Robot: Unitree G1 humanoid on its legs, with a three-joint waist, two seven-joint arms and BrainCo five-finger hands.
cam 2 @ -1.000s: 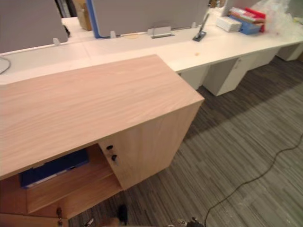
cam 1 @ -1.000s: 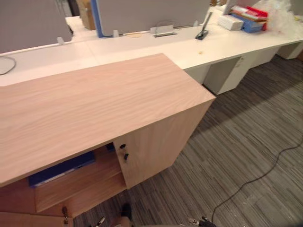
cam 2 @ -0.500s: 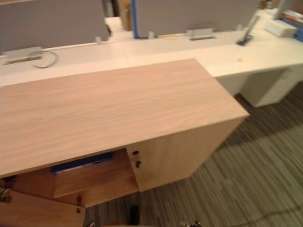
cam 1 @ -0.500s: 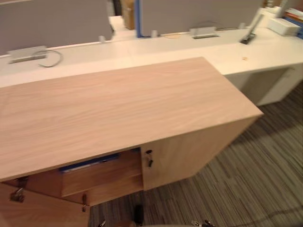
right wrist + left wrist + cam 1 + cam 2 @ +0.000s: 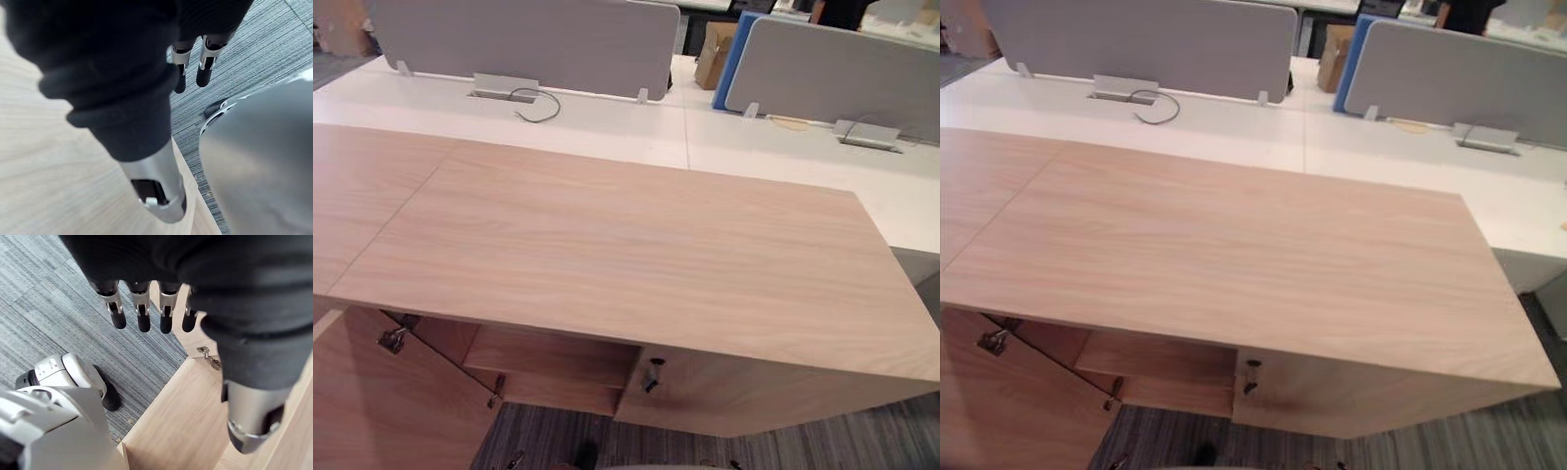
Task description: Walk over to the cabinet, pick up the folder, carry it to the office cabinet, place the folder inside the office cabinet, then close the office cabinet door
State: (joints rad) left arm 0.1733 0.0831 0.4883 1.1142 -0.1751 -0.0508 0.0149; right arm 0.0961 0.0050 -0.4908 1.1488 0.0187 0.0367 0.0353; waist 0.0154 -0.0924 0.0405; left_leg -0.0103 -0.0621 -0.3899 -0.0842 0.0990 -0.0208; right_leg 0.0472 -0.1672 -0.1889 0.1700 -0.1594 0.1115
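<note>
Now the light-wood cabinet (image 5: pixel 636 245) stands open; left hand (image 5: pixel 143 313) and right hand (image 5: pixel 205 66) hang slack, empty.

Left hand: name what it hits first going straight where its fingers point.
Probably the grey carpet: the left hand points straight fingers down at it, just beside the edge of the open cabinet door. Depth is unclear.

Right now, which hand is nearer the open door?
Left. The left hand hangs at the edge of the open door, near its hinge; the right hand hangs over carpet beside a wood panel.
</note>
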